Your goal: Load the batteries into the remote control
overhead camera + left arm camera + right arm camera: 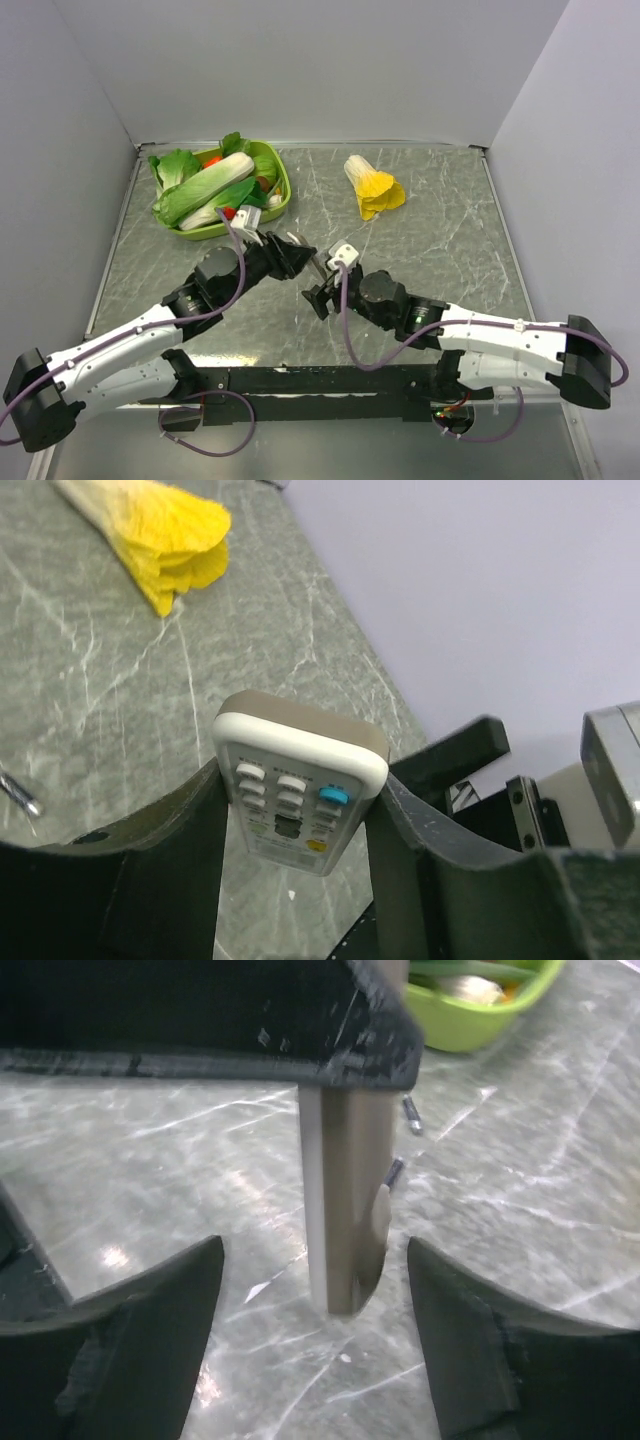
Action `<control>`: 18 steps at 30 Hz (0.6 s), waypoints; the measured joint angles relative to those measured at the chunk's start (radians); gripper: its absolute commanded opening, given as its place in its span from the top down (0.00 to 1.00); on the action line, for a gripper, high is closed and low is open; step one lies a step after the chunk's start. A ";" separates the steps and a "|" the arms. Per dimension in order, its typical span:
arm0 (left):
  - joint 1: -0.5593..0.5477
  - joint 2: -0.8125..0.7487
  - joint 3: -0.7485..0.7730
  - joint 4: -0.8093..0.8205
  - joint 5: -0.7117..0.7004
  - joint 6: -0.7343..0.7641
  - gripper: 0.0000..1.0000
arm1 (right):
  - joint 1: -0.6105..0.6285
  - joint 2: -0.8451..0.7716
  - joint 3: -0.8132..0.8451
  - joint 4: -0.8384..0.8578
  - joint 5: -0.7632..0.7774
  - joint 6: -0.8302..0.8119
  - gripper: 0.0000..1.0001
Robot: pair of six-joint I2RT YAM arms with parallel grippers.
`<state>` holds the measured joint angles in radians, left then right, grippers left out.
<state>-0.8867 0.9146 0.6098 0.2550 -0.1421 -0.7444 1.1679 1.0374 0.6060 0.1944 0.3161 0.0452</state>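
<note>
Slim white-front, grey-back remote control (300, 770) clamped in left hand (300, 820) above grey marbled table (90, 680); right hand (315, 1255) spread, empty. Tiny dark cylindrical batteries (410, 1115) lie on table. Risk: the edge grip may let the remote twist if pushed.

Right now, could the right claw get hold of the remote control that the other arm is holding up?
Probably yes. The right claw is open, and the free end of the remote control lines up with its gap, nothing in between. The left claw grips only the middle.
</note>
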 measured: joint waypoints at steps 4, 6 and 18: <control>0.082 -0.033 -0.016 0.048 0.150 0.058 0.99 | -0.076 -0.072 0.000 -0.042 -0.185 0.013 0.00; 0.133 -0.058 -0.039 0.080 0.245 0.083 0.99 | -0.142 -0.116 0.000 -0.056 -0.312 0.021 0.00; 0.225 -0.063 -0.056 0.195 0.805 0.191 0.99 | -0.303 -0.224 -0.020 -0.038 -0.856 0.043 0.00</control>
<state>-0.6617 0.8513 0.5541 0.4500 0.6628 -0.5533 0.8646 0.8139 0.5858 0.1566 -0.5404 0.0887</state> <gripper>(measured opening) 0.536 0.994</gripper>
